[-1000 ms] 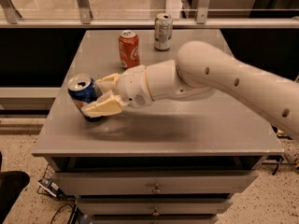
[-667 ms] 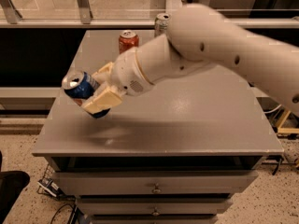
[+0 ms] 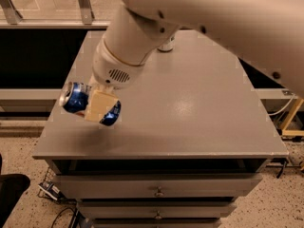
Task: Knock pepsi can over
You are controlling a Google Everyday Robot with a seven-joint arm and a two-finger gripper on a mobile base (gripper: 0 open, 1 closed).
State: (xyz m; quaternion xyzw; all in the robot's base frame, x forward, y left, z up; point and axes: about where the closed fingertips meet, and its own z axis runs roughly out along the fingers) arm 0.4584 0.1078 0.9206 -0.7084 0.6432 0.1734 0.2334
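- The white arm [image 3: 199, 13] is the biggest thing here; it comes from the upper right corner and goes down to the left over the table.
- The grey table [image 3: 190, 108] stands under it, with a shine on its top, and drawers [image 3: 156, 186] with small round knobs are in its front.
- The floor [image 3: 28, 146] around the table is speckled, and some cables [image 3: 57, 208] lie at the lower left.
- The gripper [image 3: 92, 106] is at the end of the arm, over the front left part of the table, near the left edge.
- One cream finger [image 3: 99, 107] lies across the middle of the pepsi can [image 3: 75, 99]; the fingers are closed around it and hold it.
- The pepsi can is on its side in the grip, its silver top pointing to the left, past the table edge. A soft shadow [image 3: 111, 137] lies on the table below it.
- Behind the arm, at the far side of the table, only the bottom of a second can [image 3: 166, 46] shows.
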